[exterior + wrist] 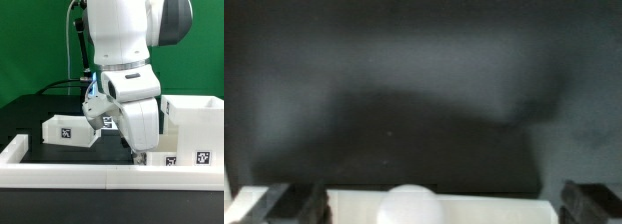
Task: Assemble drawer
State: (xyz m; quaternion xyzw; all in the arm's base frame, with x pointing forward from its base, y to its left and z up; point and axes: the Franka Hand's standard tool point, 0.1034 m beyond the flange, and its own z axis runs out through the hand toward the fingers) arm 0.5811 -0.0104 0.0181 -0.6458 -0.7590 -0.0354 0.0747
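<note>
Toward the exterior view's left sits drawer (70, 128), well apart from housing (195, 118) (not yet slid in). Gripper (130, 148) hangs btwn them, jaws wide, holding nothing; assy well under way.

Exterior view bright, evenly lit, sharp; mild glare on white arm (120, 35). Wrist view dim, blurry, soft shadow on table (420, 80).

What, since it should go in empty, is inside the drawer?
The drawer shows only white inner walls, nothing rising above its rim. Its floor is hidden behind its near wall, and the arm covers the end toward the exterior view's right.
</note>
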